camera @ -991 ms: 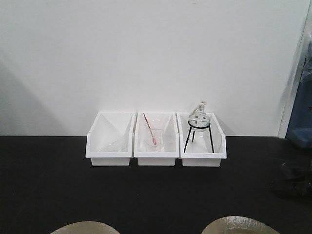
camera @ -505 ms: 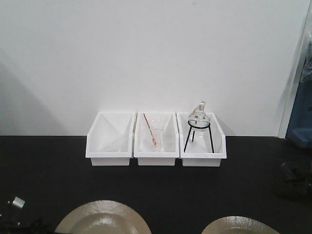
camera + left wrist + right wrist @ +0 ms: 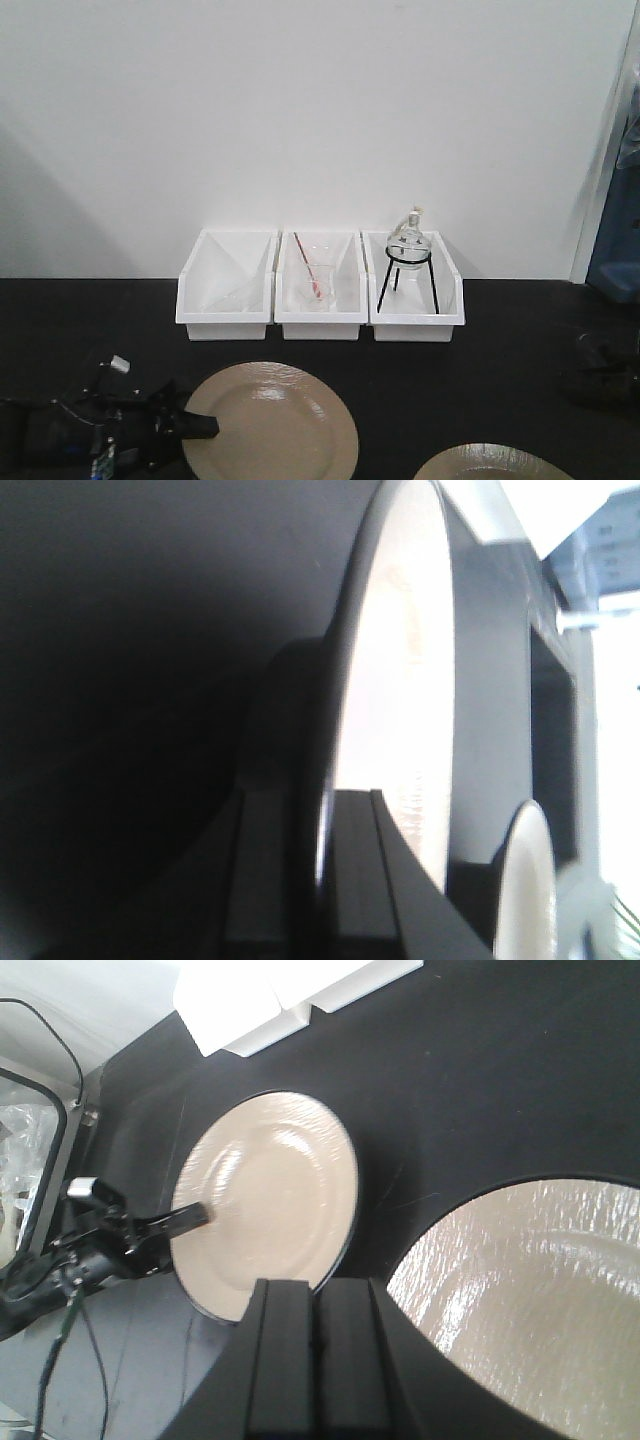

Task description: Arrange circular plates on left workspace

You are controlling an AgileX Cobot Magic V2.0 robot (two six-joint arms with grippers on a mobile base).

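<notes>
Two glossy beige round plates are in view. The left plate point(image 3: 272, 422) point(image 3: 270, 1200) is over the black countertop point(image 3: 400, 340), in front of the bins. My left gripper point(image 3: 203, 426) point(image 3: 325, 880) is shut on its left rim, and the left wrist view shows the plate point(image 3: 400, 680) edge-on between the jaws. I cannot tell whether it rests on the counter. The second plate point(image 3: 492, 465) point(image 3: 530, 1290) lies flat at the front right, cut off by the frame. My right gripper point(image 3: 318, 1290) is shut on nothing, off to the right of both plates.
Three white bins point(image 3: 320, 285) stand in a row against the back wall. The right one holds a glass flask on a black tripod point(image 3: 408, 245), the middle one a beaker with a red rod. A dark object point(image 3: 605, 365) sits at the right edge.
The left plate has moved away from the front edge toward the bins, and the left arm holding it has come into view. The right plate has stayed put.
</notes>
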